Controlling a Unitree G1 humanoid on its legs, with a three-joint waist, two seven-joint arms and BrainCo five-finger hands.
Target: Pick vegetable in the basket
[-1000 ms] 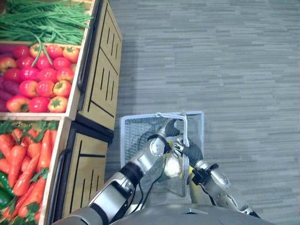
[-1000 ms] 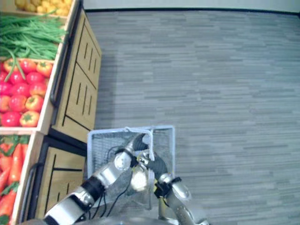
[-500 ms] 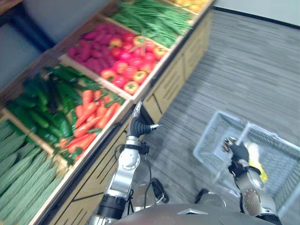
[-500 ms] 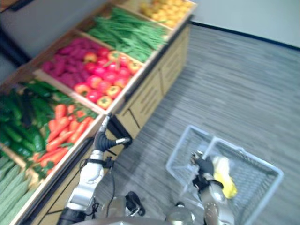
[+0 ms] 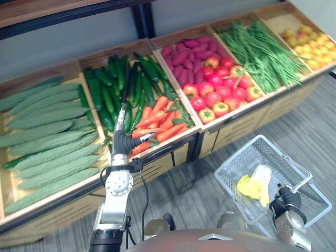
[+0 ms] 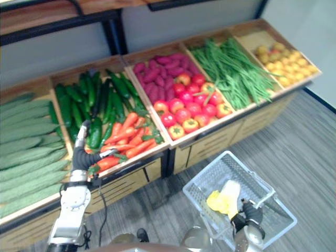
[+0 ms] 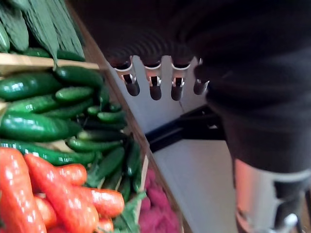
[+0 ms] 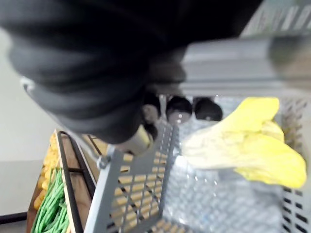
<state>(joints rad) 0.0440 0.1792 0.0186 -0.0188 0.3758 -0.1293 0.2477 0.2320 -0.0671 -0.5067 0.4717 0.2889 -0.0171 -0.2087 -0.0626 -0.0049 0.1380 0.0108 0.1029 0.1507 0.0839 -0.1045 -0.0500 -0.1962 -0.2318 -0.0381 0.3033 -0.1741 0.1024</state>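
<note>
Wire basket [image 5: 236, 154] gripped by right hand [image 5: 287, 199]; left hand [image 5: 123, 139] fingers straight

Pale yellow leafy vegetable [image 5: 254, 185] lying in wire basket [image 5: 237, 153]

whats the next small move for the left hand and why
Probably lower the left hand onto the carrots and begin curling its fingers round one. It hovers open above the bin of carrots and cucumbers, holding nothing, while the right hand grips the basket, ready beside the stand, with a yellow leafy vegetable inside.
</note>
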